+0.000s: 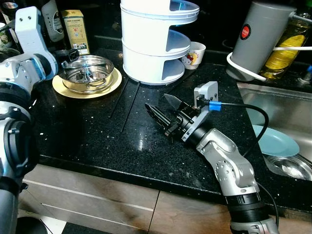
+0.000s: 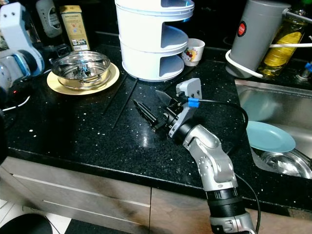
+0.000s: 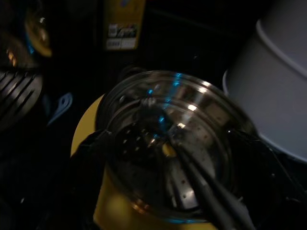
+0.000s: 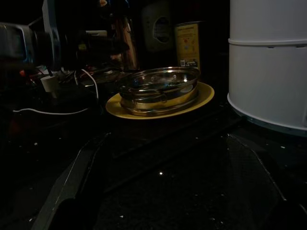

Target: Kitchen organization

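Steel steamer bowl (image 1: 87,73) sits on yellow plate (image 1: 61,87), left hand (image 3: 163,139) near it

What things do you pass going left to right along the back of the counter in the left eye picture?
Yellow box → steel bowl on its yellow plate → white tiered rack → small cup → grey canister → oil bottle.

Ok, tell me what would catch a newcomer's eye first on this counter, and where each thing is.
The tall white tiered rack stands at the back of the black granite counter. To its left, a steel steamer bowl sits on a yellow plate, with the left gripper held near it. The right gripper hovers open over the bare counter in front of the rack, and a light blue plate lies in the sink at right.
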### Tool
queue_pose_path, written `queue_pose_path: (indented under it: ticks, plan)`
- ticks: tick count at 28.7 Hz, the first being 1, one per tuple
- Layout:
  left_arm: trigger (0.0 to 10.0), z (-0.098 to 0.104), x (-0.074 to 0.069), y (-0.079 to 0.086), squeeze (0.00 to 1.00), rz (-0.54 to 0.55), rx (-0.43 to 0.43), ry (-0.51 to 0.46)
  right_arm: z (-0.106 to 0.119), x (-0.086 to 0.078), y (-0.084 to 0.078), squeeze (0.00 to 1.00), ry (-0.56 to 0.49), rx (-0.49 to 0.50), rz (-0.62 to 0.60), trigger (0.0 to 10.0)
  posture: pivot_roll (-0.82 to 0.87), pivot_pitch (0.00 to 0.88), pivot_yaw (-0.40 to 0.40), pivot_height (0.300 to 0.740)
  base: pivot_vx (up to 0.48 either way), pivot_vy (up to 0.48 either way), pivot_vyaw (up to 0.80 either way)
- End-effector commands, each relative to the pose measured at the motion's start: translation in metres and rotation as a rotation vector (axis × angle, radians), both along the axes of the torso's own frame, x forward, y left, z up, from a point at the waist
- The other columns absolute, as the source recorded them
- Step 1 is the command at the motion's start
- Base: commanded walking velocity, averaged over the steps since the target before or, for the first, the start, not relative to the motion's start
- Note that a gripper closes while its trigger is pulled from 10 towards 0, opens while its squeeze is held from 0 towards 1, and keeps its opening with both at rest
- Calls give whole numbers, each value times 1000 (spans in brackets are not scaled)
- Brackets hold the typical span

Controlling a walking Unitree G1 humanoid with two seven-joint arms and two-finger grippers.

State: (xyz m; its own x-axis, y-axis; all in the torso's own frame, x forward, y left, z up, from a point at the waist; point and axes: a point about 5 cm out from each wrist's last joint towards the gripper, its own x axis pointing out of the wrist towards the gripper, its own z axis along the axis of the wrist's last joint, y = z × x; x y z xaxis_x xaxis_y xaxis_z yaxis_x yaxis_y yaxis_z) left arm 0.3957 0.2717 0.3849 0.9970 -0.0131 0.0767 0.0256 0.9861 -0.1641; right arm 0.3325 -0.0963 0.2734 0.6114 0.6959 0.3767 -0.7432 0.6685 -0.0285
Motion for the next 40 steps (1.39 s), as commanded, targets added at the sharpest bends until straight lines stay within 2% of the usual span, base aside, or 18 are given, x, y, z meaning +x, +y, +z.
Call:
queue_pose_path:
  ticks: [1, 2, 5, 7, 10, 11, 12, 14, 19, 22, 26, 30, 31, 34, 37, 38, 39, 40]
  plan:
    - [10000, -14, 1, 6, 1000, 27, -27, 50, -1, -2, 1, 0, 0, -2, 12, 10000, 62, 207, -39, 740, 0, 0, 0]
    - [10000, -27, 3, 8, 1000, 87, -59, 73, -1, -2, 1, 0, 2, -3, 13, 10000, 63, 211, -43, 740, 0, 0, 0]
    - [10000, -33, 5, 9, 1000, 120, -65, 79, -1, -2, 1, 0, 3, -3, 14, 10000, 63, 211, -43, 740, 0, 0, 0]
    - [10000, -42, 9, 2, 1000, 120, 51, 71, -2, -1, 1, 0, 7, 0, 7, 10000, 63, 217, -45, 740, 0, 0, 0]
    - [10000, -44, 11, -2, 1000, 107, 95, 64, -2, -1, 1, 0, 7, 1, 3, 10000, 60, 223, -39, 740, 0, 0, 0]
    - [10000, -43, 12, -5, 306, 93, 138, 49, -2, -2, 0, 0, 7, 4, -3, 10000, 56, 225, -31, 740, 0, 0, 0]
    - [10000, -42, 13, -9, 0, 84, 128, 42, -2, -2, -1, 0, 6, 7, -9, 10000, 51, 227, -24, 740, 0, 0, 0]
    - [10000, -42, 15, -14, 0, 85, 95, 45, -2, -3, -5, 0, 4, 11, -25, 10000, 48, 229, -20, 740, 0, 0, 0]
    - [10000, -48, 15, -10, 0, 168, 73, 82, -3, -4, -8, 0, 3, 11, -31, 10000, 48, 235, -15, 740, 0, 0, 0]
    - [10000, -45, 15, -9, 0, 182, 101, 80, -3, -3, -8, 0, 4, 15, -30, 10000, 54, 241, -14, 740, 0, 0, 0]
    - [10000, -40, 16, -14, 0, 144, 150, 57, -3, -4, -7, 0, 5, 18, -30, 10000, 57, 245, -11, 740, 0, 0, 0]
    - [10000, -38, 18, -28, 0, 32, 288, 35, -4, -5, -7, 0, 9, 20, -29, 10000, 58, 253, -4, 740, 0, 0, 0]
    - [10000, -38, 18, -28, 0, 32, 288, 35, -4, -5, -7, 0, 9, 20, -29, 10000, 58, 253, -4, 740, 0, 0, 0]
    - [10000, -39, 20, -39, 0, -71, 450, 46, -5, -6, -7, 0, 12, 19, -31, 10000, 56, 258, 1, 740, 0, 0, 0]
    - [10000, -38, 20, -41, 0, -85, 568, 50, -5, -6, -8, 0, 13, 20, -33, 10000, 56, 258, 1, 740, 0, 0, 0]
    - [10000, -33, 19, -42, 0, -78, 603, 22, -5, -6, -8, 0, 13, 20, -34, 10000, 55, 259, 3, 740, 0, 0, 0]
    - [10000, -33, 19, -42, 0, -78, 603, 22, -5, -6, -8, 0, 13, 20, -34, 10000, 55, 259, 3, 740, 0, 0, 0]
    - [10000, -17, 17, -46, 0, -81, 603, -67, -5, -7, -9, 0, 14, 22, -35, 10000, 55, 259, 3, 740, 0, 0, 0]
